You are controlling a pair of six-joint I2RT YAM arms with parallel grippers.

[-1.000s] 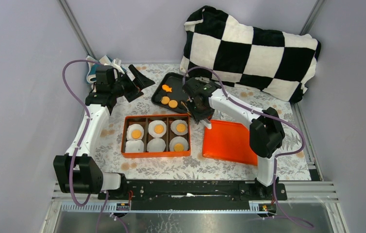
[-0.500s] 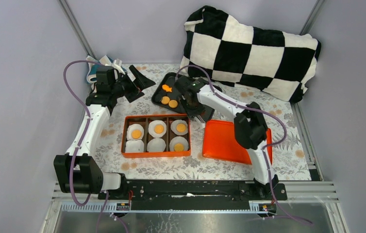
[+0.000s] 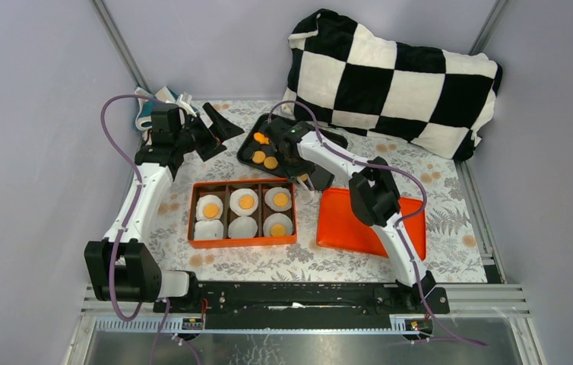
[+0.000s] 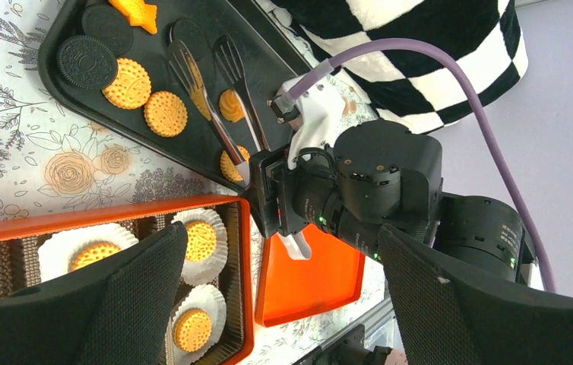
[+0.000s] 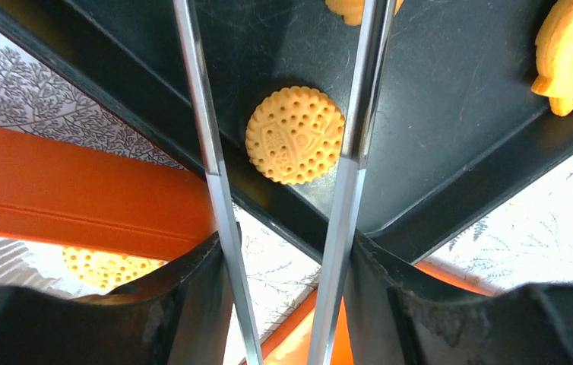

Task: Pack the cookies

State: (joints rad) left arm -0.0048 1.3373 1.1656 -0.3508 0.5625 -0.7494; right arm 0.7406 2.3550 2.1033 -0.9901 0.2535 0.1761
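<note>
Checkered pillow (image 3: 390, 76) fills the table's 1 o'clock corner. Next in size, an orange lid (image 3: 344, 224) lies at 3 o'clock of the orange box (image 3: 192, 219), whose white paper cups (image 3: 242, 226) hold four of the cookies (image 3: 246, 201). At 12 o'clock of the box, a black tray (image 5: 451, 99) carries more round ones and a fish-shaped cookie (image 3: 261, 138). The right gripper (image 5: 283, 304) clamps metal tongs (image 5: 211, 175), whose arms stand apart over the tray, one on each side of a round cookie (image 5: 295, 135). The left gripper (image 4: 280, 319) hangs at 11 o'clock of the box, fingers wide apart.
</note>
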